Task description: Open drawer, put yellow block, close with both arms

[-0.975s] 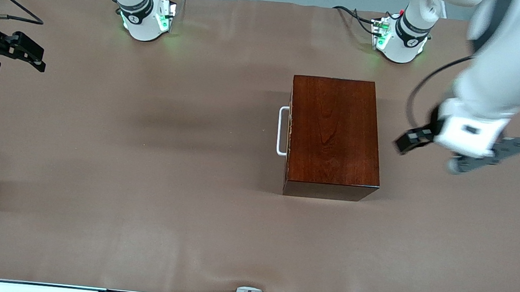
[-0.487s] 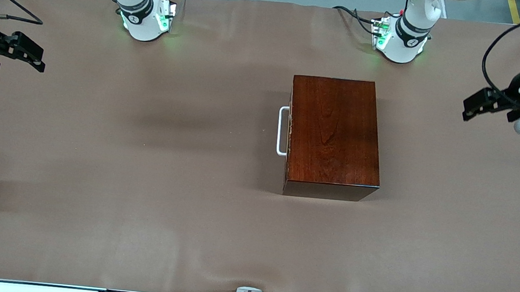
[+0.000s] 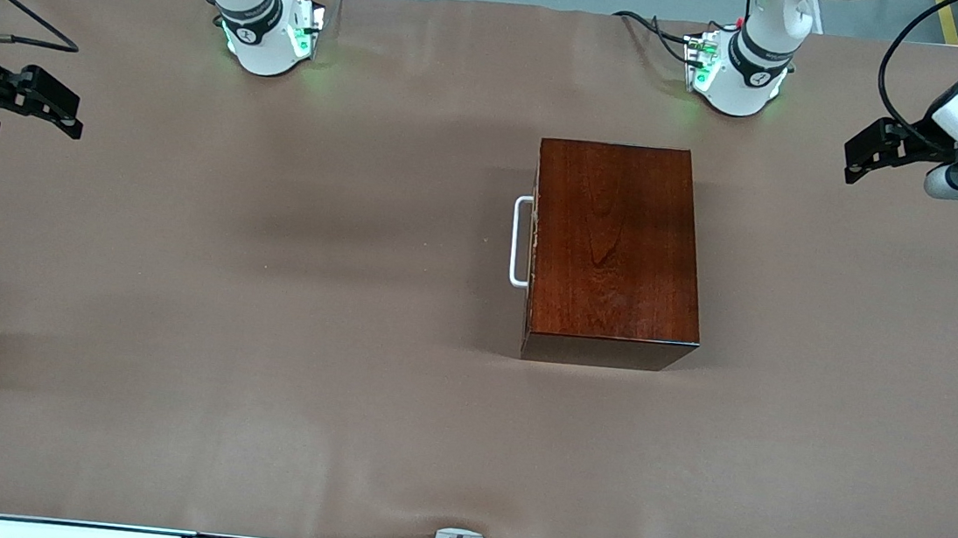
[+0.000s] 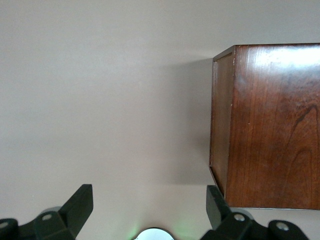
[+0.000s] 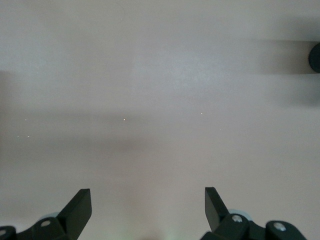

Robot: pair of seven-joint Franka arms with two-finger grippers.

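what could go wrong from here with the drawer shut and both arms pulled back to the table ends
The yellow block is in no view, so whether it lies inside the shut drawer cannot be checked. If the drawer needs reopening, the slim white handle leaves little room for fingers. The left gripper and right gripper both hang open, far from it.

brown-covered table point(image 3: 258, 371), closed dark wooden box point(image 3: 613, 247) on it, mid-table

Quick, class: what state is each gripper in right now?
Left gripper: open, holding nothing, over the table beside the wooden box.
Right gripper: open, holding nothing, over bare table.
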